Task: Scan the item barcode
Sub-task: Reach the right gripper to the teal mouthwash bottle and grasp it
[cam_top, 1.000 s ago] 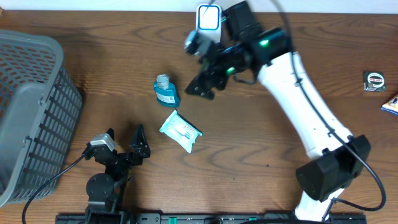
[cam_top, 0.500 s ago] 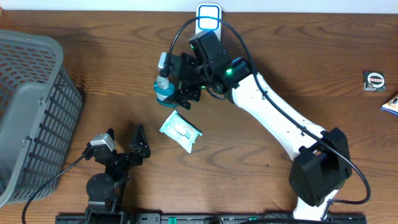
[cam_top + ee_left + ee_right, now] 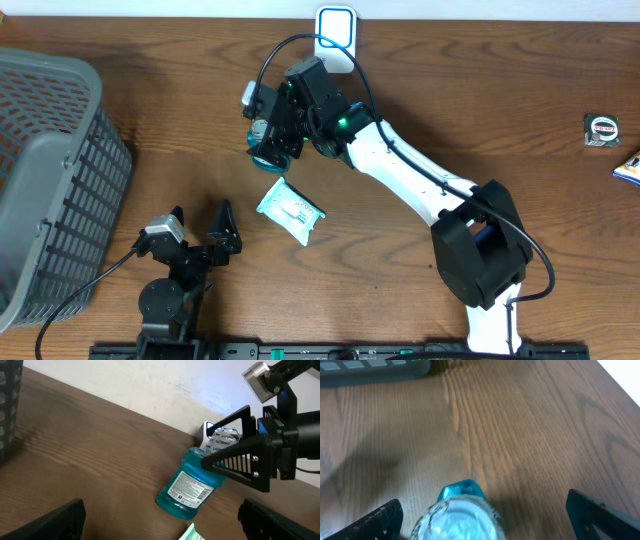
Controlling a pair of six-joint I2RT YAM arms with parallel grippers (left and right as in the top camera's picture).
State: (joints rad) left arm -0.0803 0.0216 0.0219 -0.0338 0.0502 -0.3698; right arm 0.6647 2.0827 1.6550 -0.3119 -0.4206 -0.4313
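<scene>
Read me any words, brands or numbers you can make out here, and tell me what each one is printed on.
"LISTERINE", as far as it can be read, repeated on the clear seal around the neck of the blue mouthwash bottle.
The white back label on that bottle: print too small to read.
The white packet: print too blurred to read.
The small square box at the far right: markings unreadable.

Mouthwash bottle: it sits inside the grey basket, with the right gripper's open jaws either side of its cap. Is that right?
No. The mouthwash bottle is on the wooden table, apart from the grey basket, as the overhead view shows. The right gripper does have open jaws either side of its cap.
</scene>
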